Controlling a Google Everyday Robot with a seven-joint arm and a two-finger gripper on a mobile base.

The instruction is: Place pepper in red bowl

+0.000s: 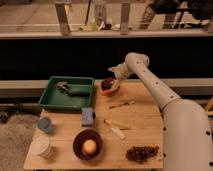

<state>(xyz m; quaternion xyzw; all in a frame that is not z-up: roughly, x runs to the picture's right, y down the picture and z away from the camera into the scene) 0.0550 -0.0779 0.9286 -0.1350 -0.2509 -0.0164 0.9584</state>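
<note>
You're hovering the pincer [114, 76] just over the red bowl [110, 90] at the far edge of the table [145, 122], can't tell if it's holding anything.

Couldn't read any text, labels or numbers anywhere (not even a brand). The gripper [113, 78] was just above the red bowl [110, 91].

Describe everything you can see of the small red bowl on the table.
The red bowl is small and round, orange-red outside with a dark inside. It sits at the back of the wooden table, just right of the green tray. The gripper hangs right over its far rim; whether they touch cannot be told.
</note>
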